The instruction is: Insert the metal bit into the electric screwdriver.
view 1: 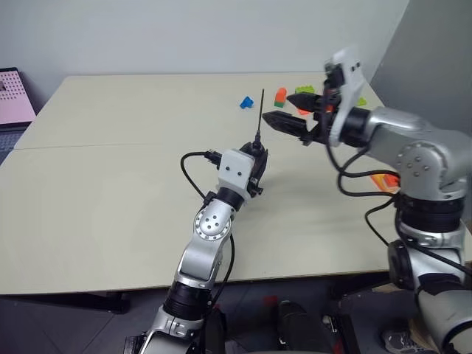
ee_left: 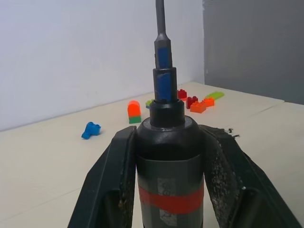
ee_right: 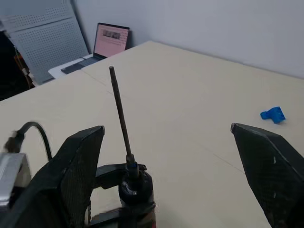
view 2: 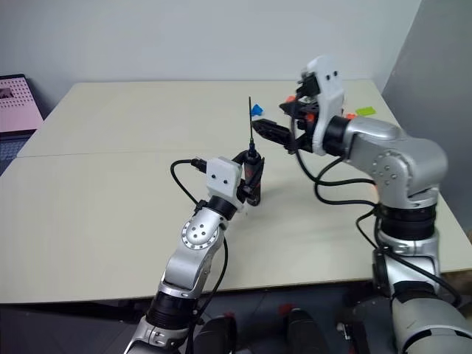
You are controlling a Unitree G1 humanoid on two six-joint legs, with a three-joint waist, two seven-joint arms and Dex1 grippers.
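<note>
My left gripper (ee_left: 170,138) is shut on the electric screwdriver (ee_left: 168,161), a dark cylinder with a red band, held upright above the table's middle. The metal bit (view 1: 261,114), a thin dark rod, stands straight up out of the screwdriver's narrow tip (ee_left: 164,85). My right gripper (ee_right: 166,129) hangs open just to the right of the bit (ee_right: 119,109), at about the height of its upper half. Its two black fingers (view 1: 284,122) are spread wide and touch neither bit nor tool.
Coloured toy bricks lie at the table's far right: a blue one (view 1: 246,102), an orange and green one (view 1: 280,96) and more behind my right gripper. An orange brick (view 1: 383,179) sits under the right arm. A laptop (view 1: 13,96) stands off the table's left end.
</note>
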